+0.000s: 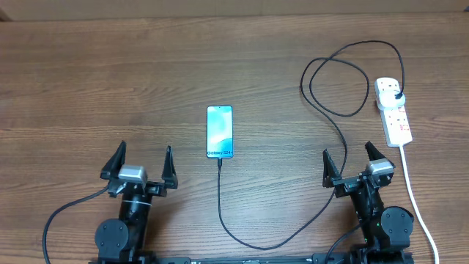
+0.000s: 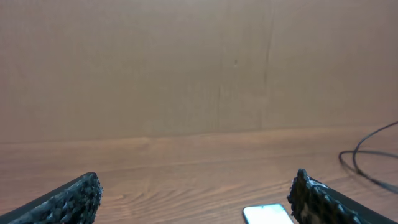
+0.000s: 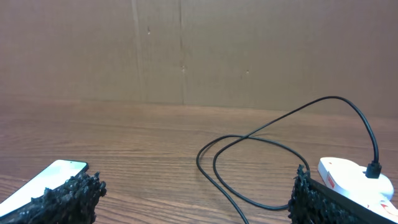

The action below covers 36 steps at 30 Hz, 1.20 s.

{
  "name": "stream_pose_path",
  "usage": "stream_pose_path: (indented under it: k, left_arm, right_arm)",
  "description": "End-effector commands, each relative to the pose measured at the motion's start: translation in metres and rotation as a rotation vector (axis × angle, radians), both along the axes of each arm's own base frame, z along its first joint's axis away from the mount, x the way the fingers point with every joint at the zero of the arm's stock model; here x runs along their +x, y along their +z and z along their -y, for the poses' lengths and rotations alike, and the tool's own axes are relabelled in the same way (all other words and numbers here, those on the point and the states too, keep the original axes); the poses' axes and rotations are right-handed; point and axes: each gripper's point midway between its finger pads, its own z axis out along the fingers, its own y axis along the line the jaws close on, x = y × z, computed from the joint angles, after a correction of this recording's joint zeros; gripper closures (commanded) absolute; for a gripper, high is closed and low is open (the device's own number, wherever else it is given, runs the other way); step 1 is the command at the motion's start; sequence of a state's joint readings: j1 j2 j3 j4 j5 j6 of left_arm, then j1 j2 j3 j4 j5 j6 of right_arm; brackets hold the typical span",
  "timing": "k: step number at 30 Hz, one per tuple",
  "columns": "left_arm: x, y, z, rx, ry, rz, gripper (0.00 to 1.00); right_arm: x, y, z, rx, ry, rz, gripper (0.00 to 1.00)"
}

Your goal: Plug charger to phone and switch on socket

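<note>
Wooden tabletop (image 1: pixel 88 81), near edge: left gripper (image 1: pixel 144 150) and right gripper (image 1: pixel 346 150), jaws spread wide, holding nothing. The charger (image 1: pixel 220 198) runs from the socket (image 1: pixel 393 110) by the right edge to the near end of the phone (image 1: pixel 219 131) at centre.

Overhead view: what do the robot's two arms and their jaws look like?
Both the left arm and the right arm are black, with round joint housings and a silver-grey block at the wrist. Each ends in two black, pointed jaws with a rough, knobbly surface. A black wire trails from the left arm.
</note>
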<state>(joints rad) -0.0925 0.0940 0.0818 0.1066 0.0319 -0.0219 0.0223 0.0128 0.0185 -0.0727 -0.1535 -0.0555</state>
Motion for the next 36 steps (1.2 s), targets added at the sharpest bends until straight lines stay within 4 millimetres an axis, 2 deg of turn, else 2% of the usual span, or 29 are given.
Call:
stream_pose_path:
  k: [1,4,13,36]
  left_arm:
    - [-0.002,-0.006,0.000,0.070,0.013,0.030,0.00]
    - [-0.002,-0.016,-0.001,0.088,0.016,0.020,0.00]
    - [-0.002,-0.063,-0.001,0.121,0.010,-0.159,0.00]
    - [-0.002,-0.063,0.000,0.120,0.006,-0.158,0.00]
  right_arm:
    - [0.000,-0.002,-0.002,0.002,0.010,0.002,0.00]
    - [0.000,-0.002,-0.002,0.002,0.010,0.002,0.00]
    - [0.000,-0.002,-0.002,0.002,0.010,0.002,0.00]
    - [0.000,-0.002,-0.002,0.002,0.010,0.002,0.00]
